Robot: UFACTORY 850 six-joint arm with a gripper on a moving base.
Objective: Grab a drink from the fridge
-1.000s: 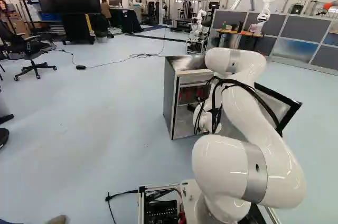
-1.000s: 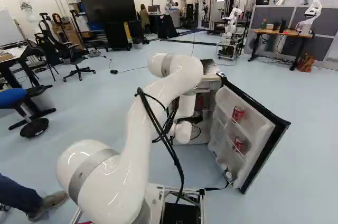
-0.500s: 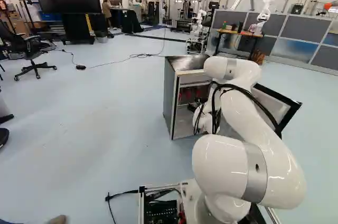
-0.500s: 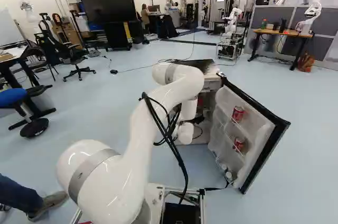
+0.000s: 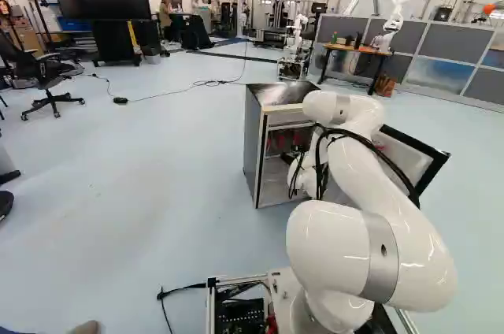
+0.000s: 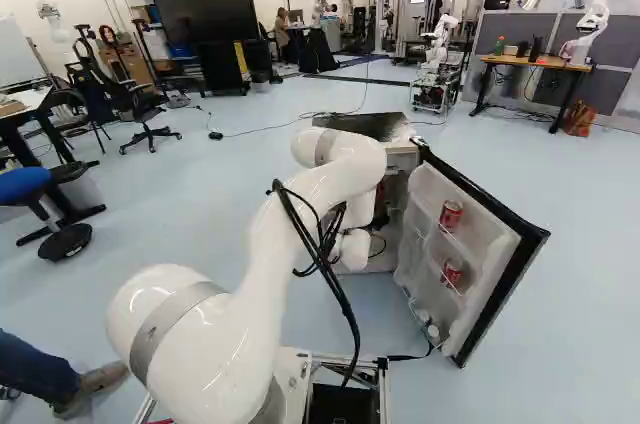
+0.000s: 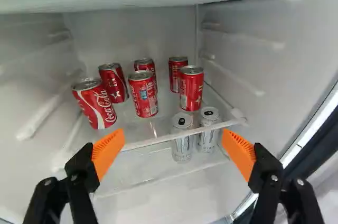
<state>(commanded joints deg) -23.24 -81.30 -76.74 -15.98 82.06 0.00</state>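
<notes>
Red cans (image 7: 143,94) stand on a shelf (image 7: 158,140) inside the open fridge (image 5: 253,145), facing the empty gripper (image 7: 172,137), fingers spread wide, which should centre on one front can, clearing the shelf's lip, before closing squarely.

White arm (image 5: 378,184) bent and stretched forward, black claw (image 5: 290,158) open, orange pads (image 7: 109,151) well apart.
</notes>
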